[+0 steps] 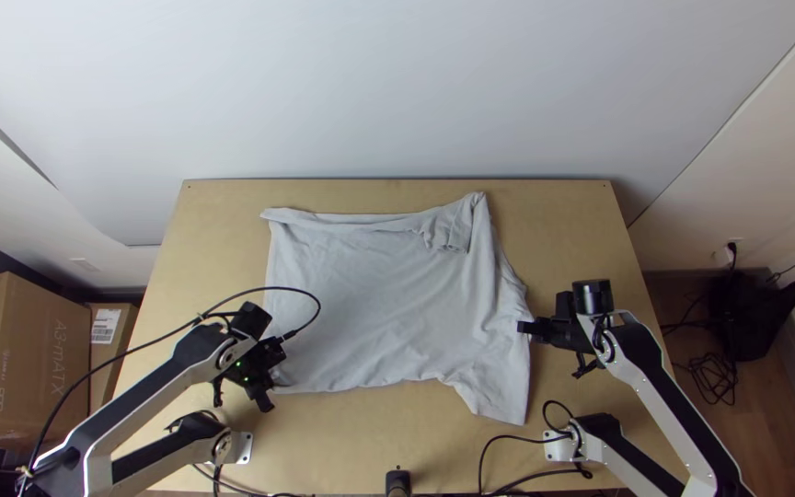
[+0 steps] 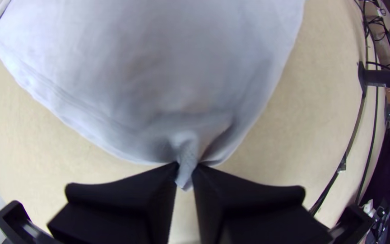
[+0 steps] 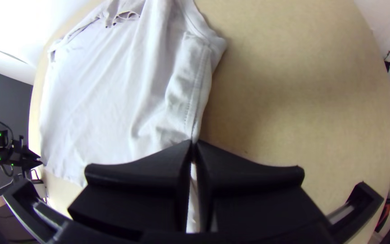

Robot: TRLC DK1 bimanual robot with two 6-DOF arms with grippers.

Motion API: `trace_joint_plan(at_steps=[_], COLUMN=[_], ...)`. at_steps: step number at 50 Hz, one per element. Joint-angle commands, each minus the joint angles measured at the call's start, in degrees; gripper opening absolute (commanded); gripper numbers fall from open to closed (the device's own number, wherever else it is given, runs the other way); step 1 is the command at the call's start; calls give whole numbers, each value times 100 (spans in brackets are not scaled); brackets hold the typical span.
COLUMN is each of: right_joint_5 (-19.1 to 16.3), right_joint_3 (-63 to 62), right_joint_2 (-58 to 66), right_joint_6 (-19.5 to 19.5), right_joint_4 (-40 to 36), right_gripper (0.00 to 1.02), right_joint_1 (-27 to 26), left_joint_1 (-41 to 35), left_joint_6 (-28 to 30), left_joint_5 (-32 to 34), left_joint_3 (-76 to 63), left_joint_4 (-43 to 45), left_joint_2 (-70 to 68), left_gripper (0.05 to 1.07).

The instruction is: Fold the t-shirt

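A soft grey shirt (image 1: 370, 304) lies spread out on a wooden table (image 1: 370, 423). Its far right corner is all bunched up, and its near right corner pokes out toward the near edge. The left gripper (image 1: 269, 373) is by the shirt's near left corner. The right gripper (image 1: 524, 327) is at the shirt's right side. A big brown box (image 1: 25, 359) sits to the left, with a smaller box (image 1: 108, 336) beside it. Over on the right, black cords (image 1: 715, 373) lie curled on the floor (image 1: 738, 414).
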Motion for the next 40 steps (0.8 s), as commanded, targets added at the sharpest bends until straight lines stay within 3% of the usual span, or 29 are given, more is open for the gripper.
trace_joint_plan(at_steps=[1,10,19,25,33,40], right_joint_5=[65,145,153,145,109,118], right_joint_3=[178,196,372,310,169,363], right_joint_2=[11,2,20,-51,-262,-183], right_joint_6=[-126,-240,-434,-820,-706,-442], right_joint_4=[-49,-58,-32,355,1208,1972], right_gripper=[3,3,3,3,3,3], right_joint_1=[-110,-189,-409,-708,-875,-875], left_joint_1=[42,1510,2380,2459,2310,2072], left_joint_6=[2,169,-710,-1184,-2142,-2934], left_joint_5=[196,601,601,425,64,-938], left_joint_3=[-482,71,695,731,300,186], left_joint_4=[460,723,1479,1945,2446,3132], left_joint_2=[-120,-524,-603,-1016,-1350,-1350], left_gripper=[8,8,8,8,8,8])
